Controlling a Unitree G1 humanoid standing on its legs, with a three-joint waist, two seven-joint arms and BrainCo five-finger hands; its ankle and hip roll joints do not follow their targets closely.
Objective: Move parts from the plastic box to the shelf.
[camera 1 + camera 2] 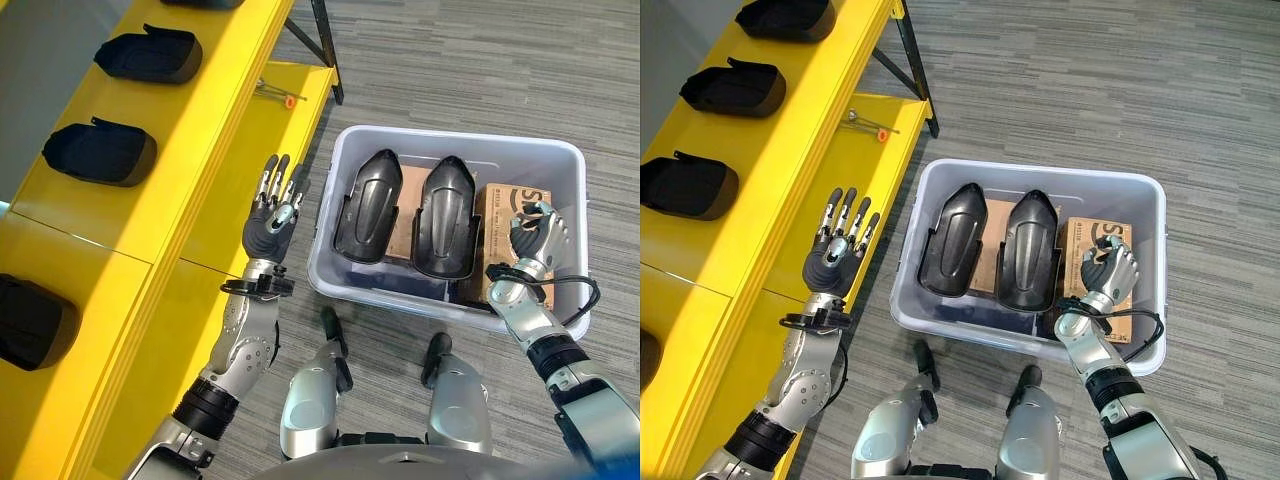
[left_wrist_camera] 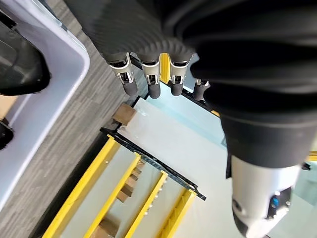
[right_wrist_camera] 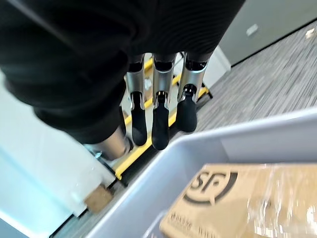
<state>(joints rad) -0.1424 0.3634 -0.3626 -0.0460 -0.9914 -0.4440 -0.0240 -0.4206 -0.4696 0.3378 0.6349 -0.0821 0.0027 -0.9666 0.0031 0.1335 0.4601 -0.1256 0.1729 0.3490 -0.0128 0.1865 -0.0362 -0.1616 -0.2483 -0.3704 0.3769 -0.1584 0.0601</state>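
Both hands hold nothing: the left hand [image 1: 272,215] hovers open-fingered over the yellow shelf [image 1: 205,150], the right hand [image 1: 535,238] hangs relaxed above a cardboard carton [image 1: 500,205]. Two black parts [image 1: 447,215] lie inside the plastic box [image 1: 340,160] on grey carpet [image 1: 480,60], apart from either hand.

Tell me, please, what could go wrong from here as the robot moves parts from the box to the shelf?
1. The right hand hangs over the cardboard carton, not the black parts; it might grasp the carton instead.
2. The two parts lie side by side; reaching for one could nudge the other.
3. The plastic box sits close to the yellow shelf, whose edge a carried part could clip.
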